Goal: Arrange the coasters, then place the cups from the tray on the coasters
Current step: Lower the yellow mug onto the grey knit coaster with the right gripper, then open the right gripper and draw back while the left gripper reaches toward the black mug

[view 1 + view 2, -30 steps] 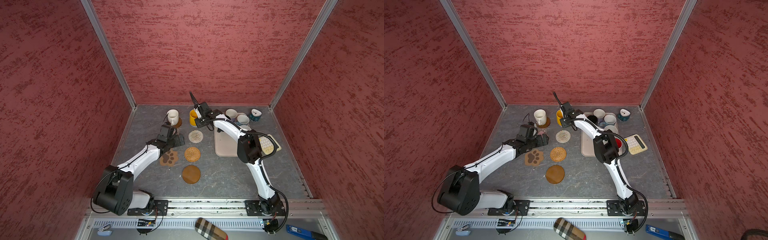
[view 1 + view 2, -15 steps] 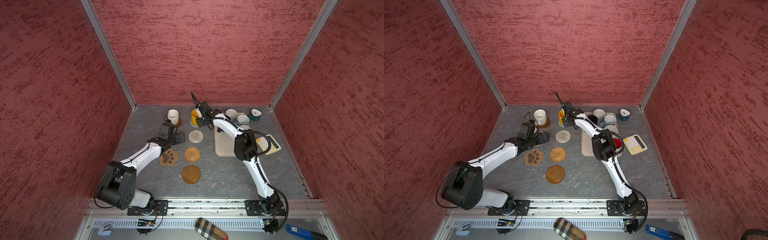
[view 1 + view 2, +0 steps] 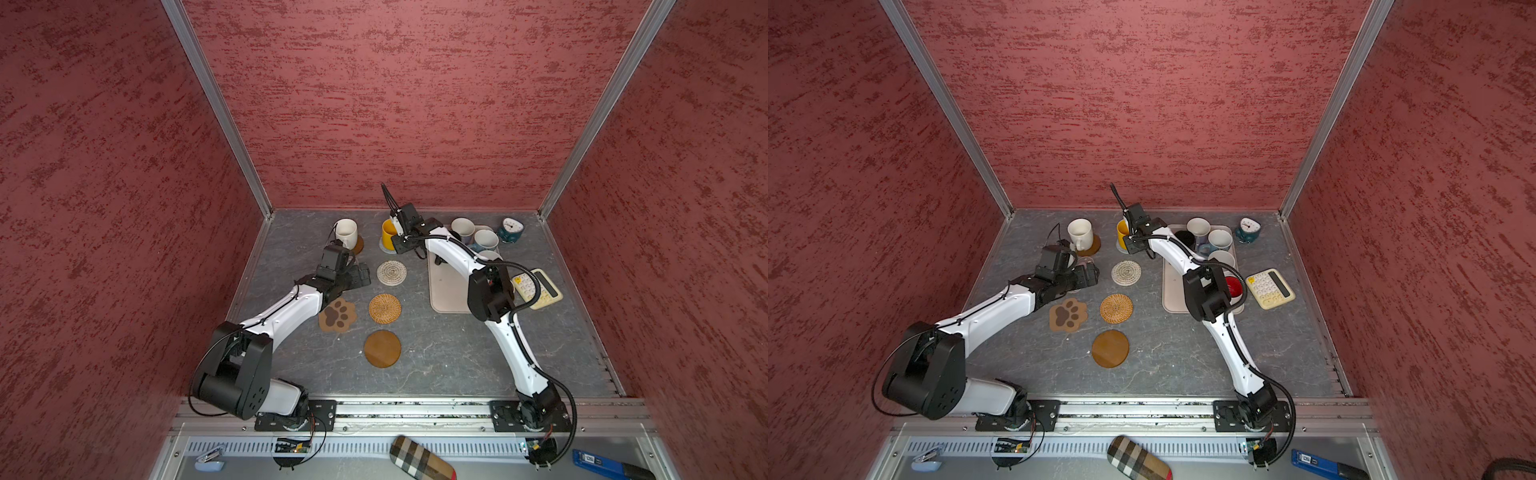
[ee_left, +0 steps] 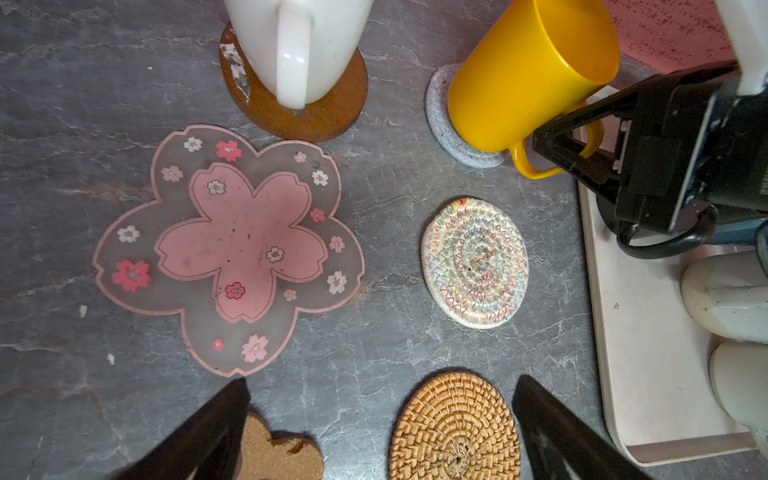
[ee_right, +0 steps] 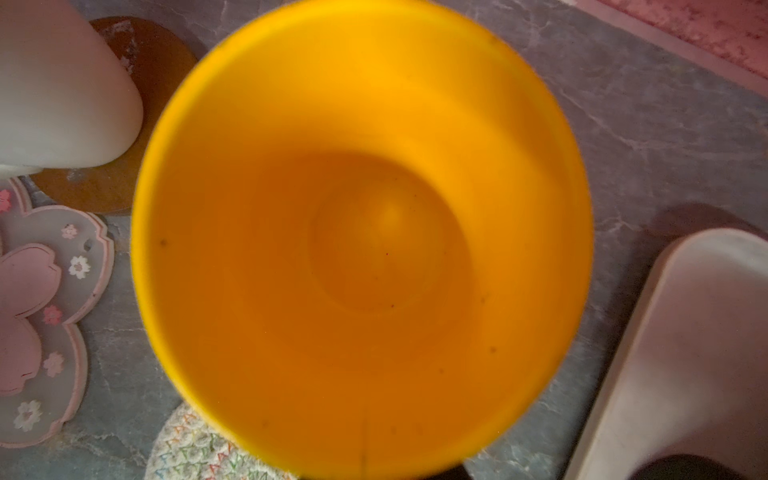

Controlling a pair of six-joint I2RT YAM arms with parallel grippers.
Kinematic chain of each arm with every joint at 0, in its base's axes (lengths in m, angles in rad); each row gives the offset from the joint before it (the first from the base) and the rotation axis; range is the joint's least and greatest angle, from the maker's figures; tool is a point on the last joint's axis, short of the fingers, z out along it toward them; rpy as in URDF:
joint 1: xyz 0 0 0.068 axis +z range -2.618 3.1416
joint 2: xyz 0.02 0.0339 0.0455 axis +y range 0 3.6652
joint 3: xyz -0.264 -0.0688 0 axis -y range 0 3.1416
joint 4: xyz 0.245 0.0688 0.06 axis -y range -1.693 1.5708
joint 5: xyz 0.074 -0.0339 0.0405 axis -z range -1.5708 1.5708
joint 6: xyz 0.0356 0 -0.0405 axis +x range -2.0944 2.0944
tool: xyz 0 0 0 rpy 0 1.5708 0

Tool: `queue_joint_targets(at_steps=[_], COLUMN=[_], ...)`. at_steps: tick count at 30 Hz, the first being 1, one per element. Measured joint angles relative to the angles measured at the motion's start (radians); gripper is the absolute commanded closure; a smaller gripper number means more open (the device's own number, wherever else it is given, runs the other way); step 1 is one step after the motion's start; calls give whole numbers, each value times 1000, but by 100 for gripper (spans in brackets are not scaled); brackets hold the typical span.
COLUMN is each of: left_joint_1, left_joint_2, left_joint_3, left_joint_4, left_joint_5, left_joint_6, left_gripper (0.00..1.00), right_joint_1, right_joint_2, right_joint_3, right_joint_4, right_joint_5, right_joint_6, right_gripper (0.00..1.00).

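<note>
Two cups off the tray (image 4: 648, 374) | yellow mug (image 3: 388, 239), upper middle in both top views, barely moved, sits tilted on grey coaster (image 4: 446, 133) | right jaws still pinch its handle, release pending | left jaws wide, edged rightward near pink flower coaster (image 4: 232, 249)

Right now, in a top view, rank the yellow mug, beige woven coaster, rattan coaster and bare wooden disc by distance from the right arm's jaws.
1. yellow mug: at the back, handle in the jaws.
2. beige woven coaster: just in front of it.
3. rattan coaster: mid-table.
4. bare wooden disc: farthest forward.
</note>
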Motion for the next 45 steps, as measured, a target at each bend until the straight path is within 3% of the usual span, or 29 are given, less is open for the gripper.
queue_joint_targets(at_steps=[3,17,25,35,45], left_joint_1=[0,0,-43,-177,-288], left_joint_2=[0,-36,-124,-251,-195], left_joint_3=[0,0,22,110,257], left_joint_4=[0,-28,-114,-262,-390], left_joint_5=[0,2,-15,-87,-105], left_joint_6=[0,5,9,16,41], left_gripper=[1,1,0,0,0], right_joint_1=[0,0,0,0,0], right_joint_2=[0,0,-60,-502,-888], right_joint_3=[0,20,-33,-471,-952], right_joint_4=[1,37,58,235,406], right_joint_5=[0,2,0,-2,10], right_joint_6=[2,7,14,40,105], right_gripper=[70,22,16,13,11])
